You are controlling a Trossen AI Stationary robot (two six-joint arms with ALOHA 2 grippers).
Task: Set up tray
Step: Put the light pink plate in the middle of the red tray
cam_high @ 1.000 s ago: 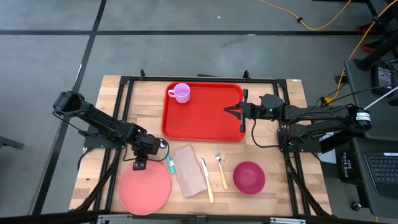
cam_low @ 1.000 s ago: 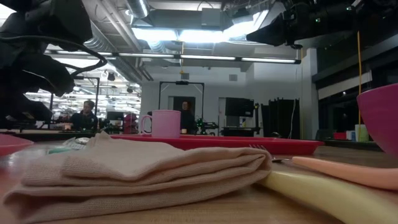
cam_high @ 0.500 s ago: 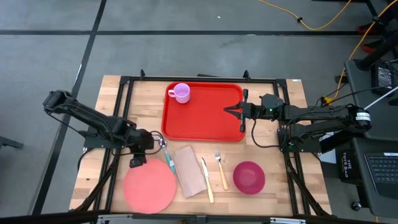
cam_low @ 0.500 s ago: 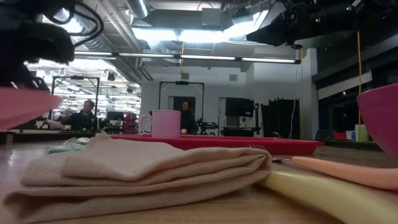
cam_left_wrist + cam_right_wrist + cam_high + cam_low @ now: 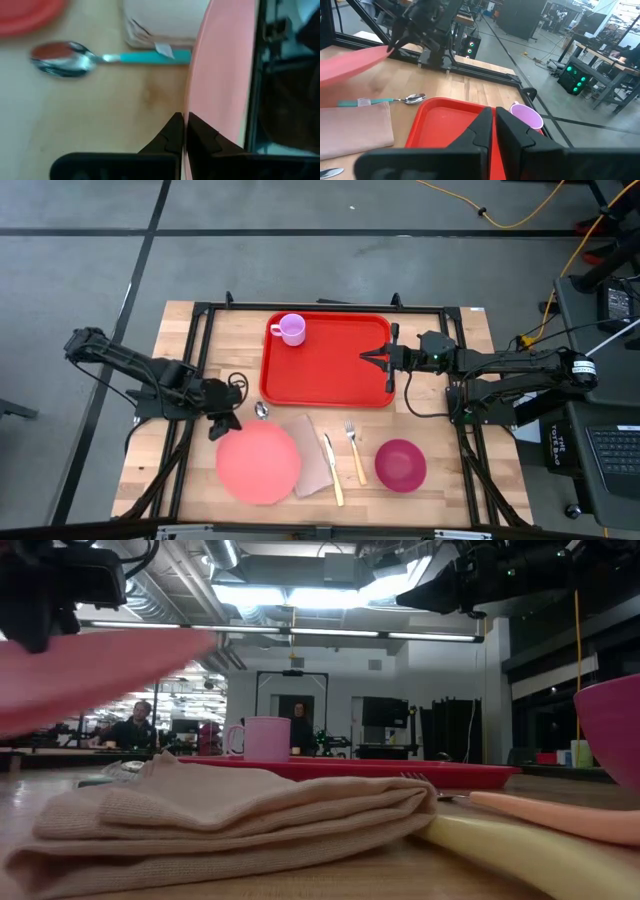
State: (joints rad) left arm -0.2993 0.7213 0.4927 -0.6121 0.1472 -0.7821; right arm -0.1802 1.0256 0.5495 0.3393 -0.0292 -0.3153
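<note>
The tray [image 5: 327,360] lies flat on the far middle of the table [image 5: 480,340], and a small pink cup [image 5: 290,329] stands in its far left corner. The right gripper [image 5: 372,357] hangs over the tray's right edge with its jaws almost pressed together and nothing between them. Nearer the front, the left gripper [image 5: 222,425] has its jaws squeezed tight on the rim of the round pink plate [image 5: 259,464], and the plate is up in the air, mostly to the left of the folded cloth [image 5: 318,471]. The grip is only on the thin edge, so I think the plate could tip, swing or slip out. If it drops, it could land on the cloth or knock the spoon [image 5: 261,410], the knife [image 5: 333,473] or the fork [image 5: 354,452] out of place. If it travels too low, I think it may bump the tray's raised rim or hit the cup. The high view shows where everything sits, but not how high the plate is. The low view shows the plate tilted up, higher than the cloth. The left wrist view shows the fingers [image 5: 172,135] pinching the plate's edge, with the spoon's blue handle on the wood below. The right wrist view shows the right gripper's fingers [image 5: 482,125] close together over the tray.
</note>
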